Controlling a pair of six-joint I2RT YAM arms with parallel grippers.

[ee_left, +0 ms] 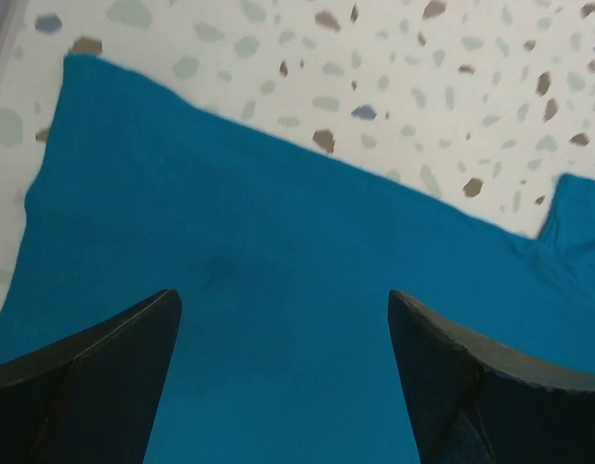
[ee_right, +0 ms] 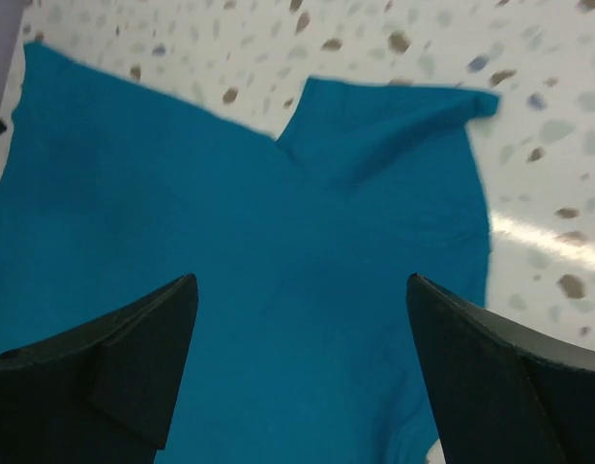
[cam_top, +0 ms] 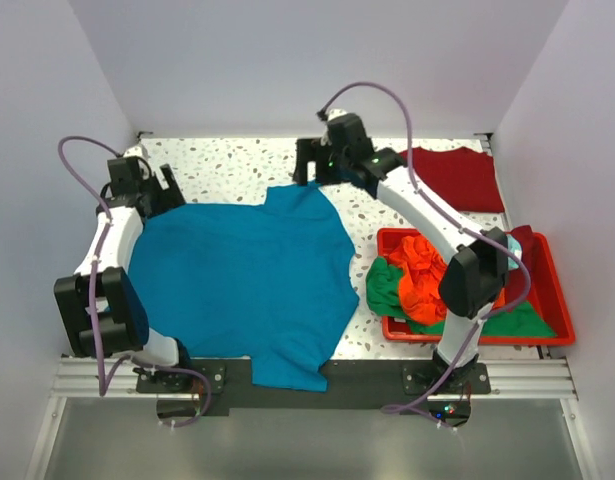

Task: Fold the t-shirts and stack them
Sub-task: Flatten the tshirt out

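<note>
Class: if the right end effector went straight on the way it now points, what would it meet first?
Most likely the teal shirt, spread on the table; the right end effector points down at it, jaws open. Its height above the cloth is unclear.

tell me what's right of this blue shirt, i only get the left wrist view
observer: a red bin sits beside the teal-blue shirt, with an orange shirt and a green shirt piled in it
operator: any other shirts out
observer: a dark red shirt lies flat behind the bin, at the far right
operator: and the right gripper
observer: the right gripper is open above the teal-blue shirt near its far sleeve, holding nothing
</note>
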